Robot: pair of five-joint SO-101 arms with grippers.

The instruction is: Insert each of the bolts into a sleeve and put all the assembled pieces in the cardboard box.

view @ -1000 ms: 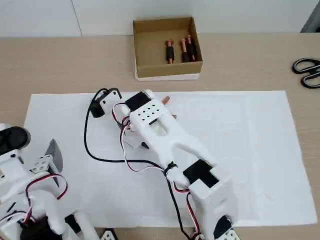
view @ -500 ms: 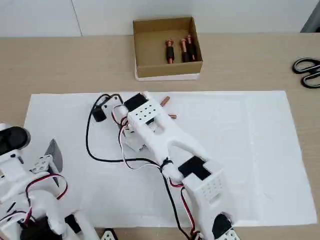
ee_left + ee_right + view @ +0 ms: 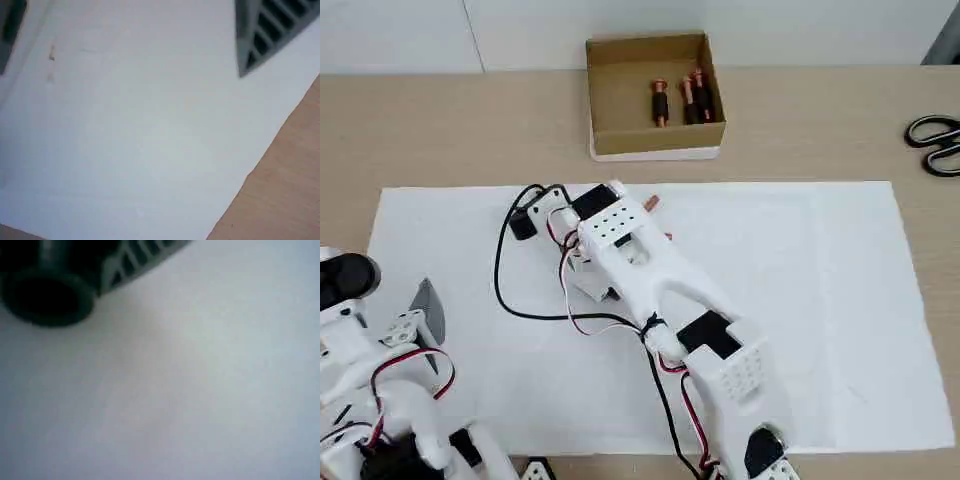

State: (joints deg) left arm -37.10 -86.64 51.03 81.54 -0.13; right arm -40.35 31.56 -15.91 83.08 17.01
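The table (image 3: 440, 130) carries a white sheet (image 3: 820, 300) that runs on well to the right of the right arm (image 3: 655, 275). This arm lies diagonally toward the far left and has barely moved over the last second. The left arm (image 3: 370, 400) sits at the near-left corner. I cannot tell whether either gripper is open or closed. In the far cardboard box (image 3: 620, 60), three assembled pieces (image 3: 660, 103) lie near-to-far. A bolt (image 3: 651, 203) beside the right arm points far-right.

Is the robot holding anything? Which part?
Left gripper holds nothing. A black sleeve sits by the right gripper; a hold cannot be told.
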